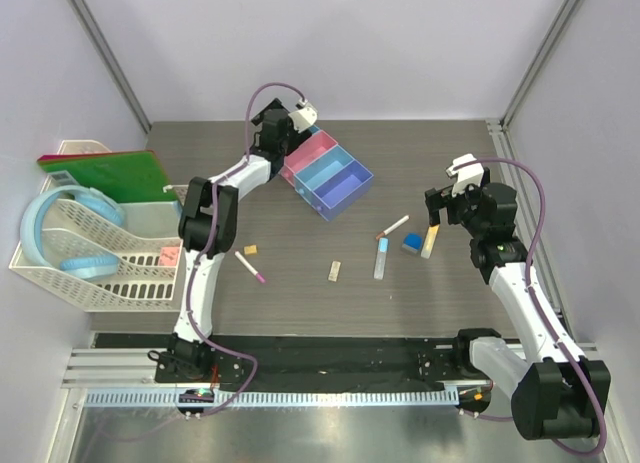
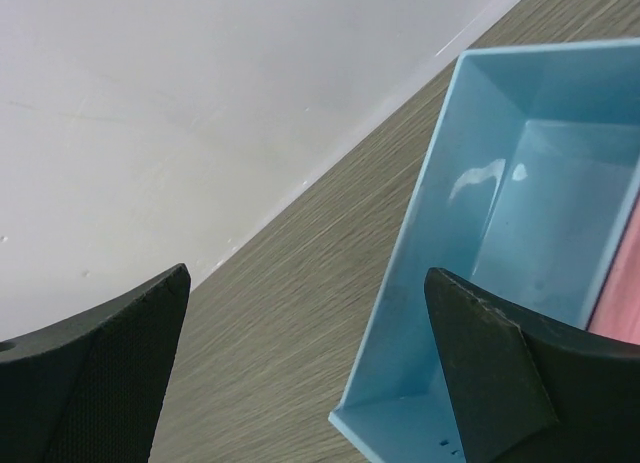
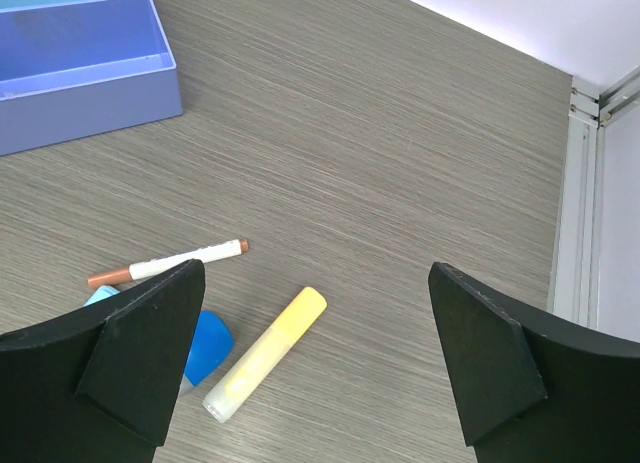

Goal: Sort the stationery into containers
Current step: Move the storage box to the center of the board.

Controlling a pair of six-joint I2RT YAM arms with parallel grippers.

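This is a robot lab test cell. Plain white walls (image 1: 350, 43) held in metal posts (image 1: 106, 53) close in a wood-grain table (image 1: 430, 153) at 9, 12 and 3 o'clock. At 6 o'clock the left arm (image 1: 200, 273) and right arm (image 1: 520, 283) are bolted to a black strip (image 1: 330, 355), beside a slotted cable duct (image 1: 330, 396). Purple cables (image 1: 272, 85) loop along both arms.

Your left gripper (image 1: 286, 143) hangs at the far end of the bins (image 1: 335, 183); your right gripper (image 1: 437, 211) hangs above the yellow stick (image 1: 429, 242).
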